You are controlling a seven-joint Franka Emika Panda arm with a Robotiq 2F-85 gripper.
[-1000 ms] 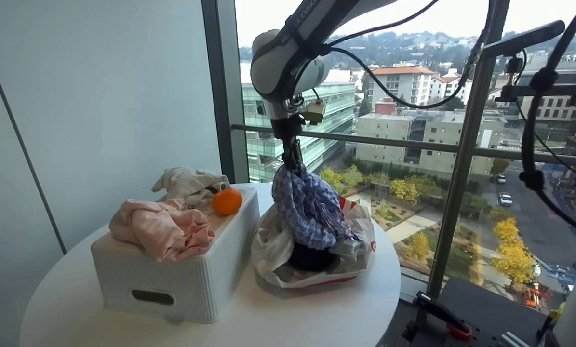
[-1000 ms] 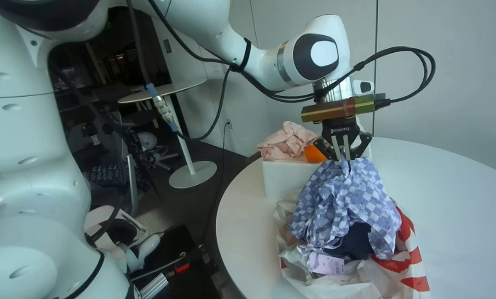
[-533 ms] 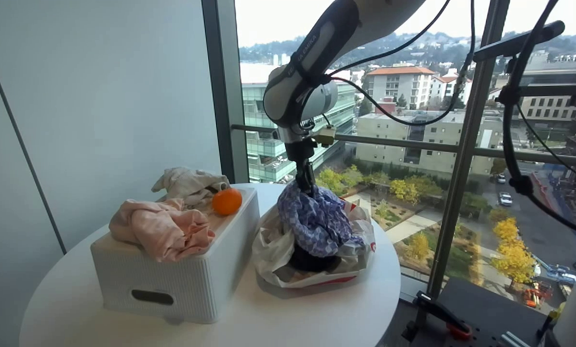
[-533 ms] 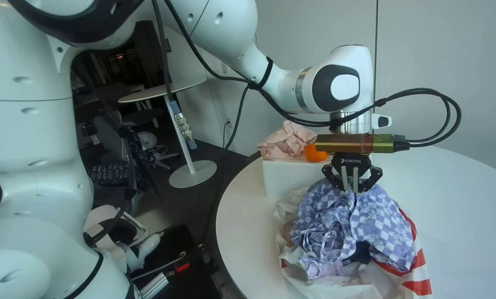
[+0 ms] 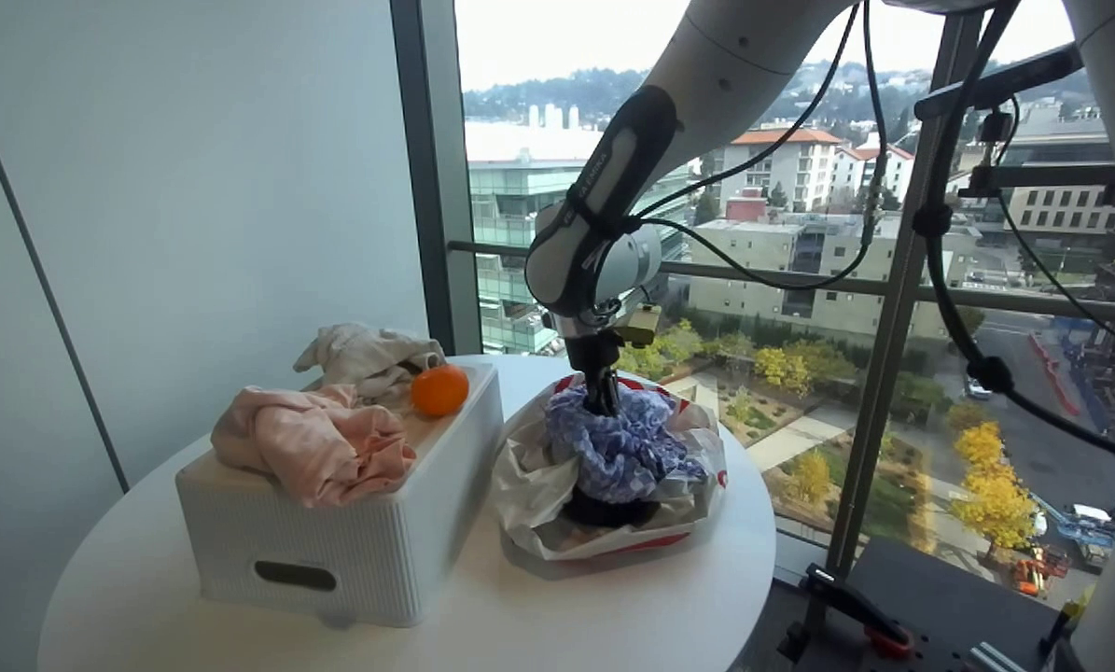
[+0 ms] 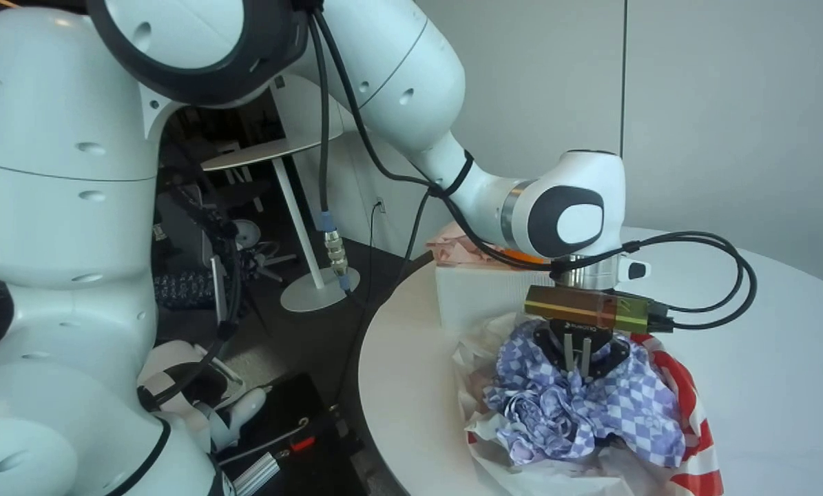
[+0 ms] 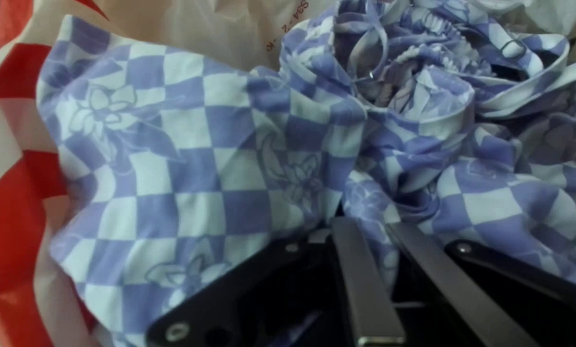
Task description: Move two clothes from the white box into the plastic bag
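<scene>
A: How is the black, two-fingered metal gripper (image 7: 373, 230) standing?

B: The gripper is pointing downward. Its grey, bar-shaped fingers (image 7: 366, 284) are standing narrow and are pinching a fold of the blue-purple and white checked fabric garment (image 7: 186, 159).

A: Where is the checked garment sitting?

B: It is bunching inside the mouth of the crinkly, whitish translucent plastic bag (image 5: 531, 490). In both exterior views, the fabric is mounding around the gripper. In the wrist view, the bag's red-striped side is showing next to the fabric.

A: Is a second garment showing?

B: Yes. A dark, nearly black cloth garment (image 5: 604, 512) is lying in the bag, and the checked garment is partly covering it.

A: Where is the white, rectangular, ribbed plastic box (image 5: 314, 537) standing?

B: It is standing on the round, smooth white table (image 5: 538, 607), just beside the bag. Whether the two are touching, the views are leaving unclear.

A: What is its top surface carrying?

B: A crumpled pale pink cloth (image 5: 314, 448), a crumpled off-white cloth (image 5: 361, 359) and a round orange object (image 5: 439, 390) are resting there.
</scene>
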